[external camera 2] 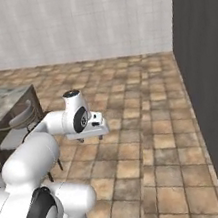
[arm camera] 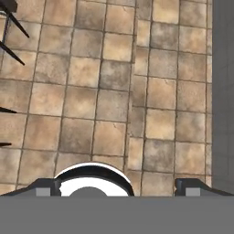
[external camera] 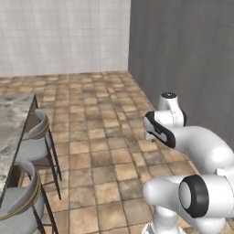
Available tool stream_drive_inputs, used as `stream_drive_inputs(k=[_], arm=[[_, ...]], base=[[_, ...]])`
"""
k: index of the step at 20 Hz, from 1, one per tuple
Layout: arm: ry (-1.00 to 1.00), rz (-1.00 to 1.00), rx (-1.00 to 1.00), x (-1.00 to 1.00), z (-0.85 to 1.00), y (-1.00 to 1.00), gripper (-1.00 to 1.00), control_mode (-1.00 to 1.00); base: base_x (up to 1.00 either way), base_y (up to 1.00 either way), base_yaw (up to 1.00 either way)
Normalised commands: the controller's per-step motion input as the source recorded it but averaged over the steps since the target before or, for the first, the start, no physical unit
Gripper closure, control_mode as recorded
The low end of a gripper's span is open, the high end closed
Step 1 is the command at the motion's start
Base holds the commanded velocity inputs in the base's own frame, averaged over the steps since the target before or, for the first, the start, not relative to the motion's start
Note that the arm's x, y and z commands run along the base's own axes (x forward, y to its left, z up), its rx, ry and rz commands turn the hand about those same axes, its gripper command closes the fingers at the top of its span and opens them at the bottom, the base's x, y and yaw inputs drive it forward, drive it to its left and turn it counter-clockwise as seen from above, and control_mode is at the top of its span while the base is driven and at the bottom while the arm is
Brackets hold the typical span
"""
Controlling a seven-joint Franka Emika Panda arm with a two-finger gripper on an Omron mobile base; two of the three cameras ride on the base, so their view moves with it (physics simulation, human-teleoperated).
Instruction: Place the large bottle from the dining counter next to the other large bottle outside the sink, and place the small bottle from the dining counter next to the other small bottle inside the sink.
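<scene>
Arm held over bare floor, jaws spread wide, nothing between them.

The gripper point(external camera 2: 91, 137) hangs above the brown tiled floor point(external camera 2: 149, 124), pointing down; in the hand view its two dark fingertips point(arm camera: 189, 187) stand far apart at the bottom edge, and between them there is floor tile and no object — the tool is spread and holds nothing. The dining counter point(external camera: 10, 123) with its grey marbled top is at the left edge of the left base view, well apart from the gripper, and two grey stools point(external camera: 34, 141) with thin dark legs stand just beside it. In the right base view the same counter is at the left — behind the arm. A dark grey wall point(external camera: 183, 55) rises on the right, and a white tiled wall point(external camera 2: 75, 20) closes the far side. On the visible part of the counter I see neither of the two bottles.
</scene>
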Motion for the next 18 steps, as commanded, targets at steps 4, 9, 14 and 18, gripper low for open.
stream_drive_inputs(k=[4,9,14,18], arm=[[0.0,0.0,0.0,0.0,0.0,0.0,-1.0,1.0],[0.0,0.0,0.0,0.0,0.0,0.0,-1.0,1.0],[0.0,0.0,0.0,0.0,0.0,0.0,-1.0,1.0],[0.0,0.0,0.0,0.0,0.0,0.0,-1.0,1.0]], base=[[0.63,0.01,0.54],[0.54,0.0,0.56],[0.33,-0.11,0.54],[0.33,-0.13,0.54]])
